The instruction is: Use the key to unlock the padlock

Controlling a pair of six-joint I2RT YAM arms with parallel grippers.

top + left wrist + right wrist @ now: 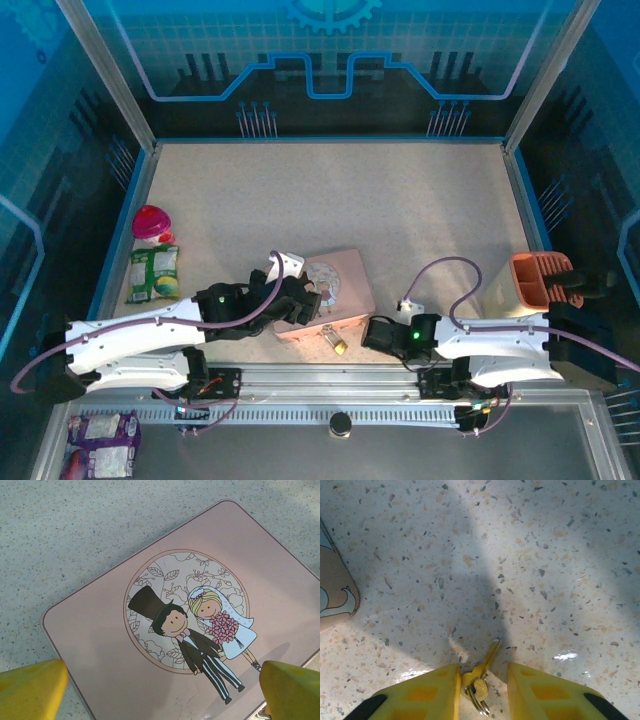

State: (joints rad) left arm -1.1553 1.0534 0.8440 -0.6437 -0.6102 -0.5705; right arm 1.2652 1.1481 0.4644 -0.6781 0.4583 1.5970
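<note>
**Item: key** [488, 659]. Small and thin, with a ring at its head. It lies flat on the speckled table [560, 570] at the bottom centre of the right wrist view.
**Axis:** runs lower left to upper right, blade tip pointing away from the wrist, roughly along the gap.
**Right jaws:** partly parted and astride the key head. The left pad is just beside it and a gap shows on the other side, so it is not yet clamped.
**Item: padlock** [335, 343]. Brass body, lower centre of the top view, on the table against the near edge of the pink tin [340, 285] and just left of the right arm's [490, 345] tip.
**Left jaws:** released wide, hanging over the tin lid and holding nothing.
**Nearer arm:** the right, for both key and padlock.
</note>
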